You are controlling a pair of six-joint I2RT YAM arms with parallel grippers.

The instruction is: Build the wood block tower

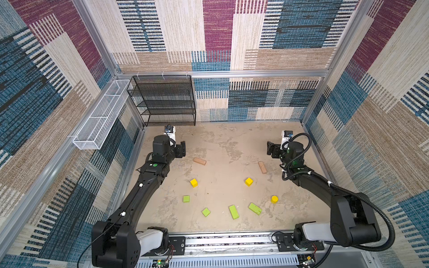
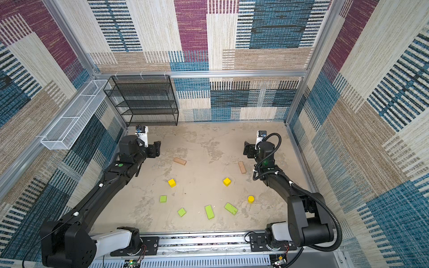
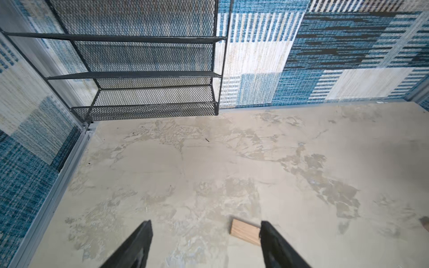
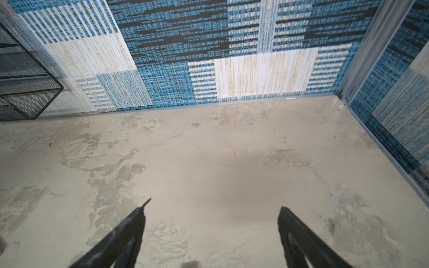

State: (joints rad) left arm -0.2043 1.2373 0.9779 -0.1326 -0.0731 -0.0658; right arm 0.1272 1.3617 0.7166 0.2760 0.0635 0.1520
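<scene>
Left wrist: tan bar near wide left end effector; right end effector wide.

The left hand and right hand hover forward, each with its 2 jaws wide apart, gripping nothing.

A left finger partly hides one tan bar; the edge crops the second bar.

My left arm and right arm: matte black, white base housings. Green dot on left; ribbed black conduit along right.
</scene>
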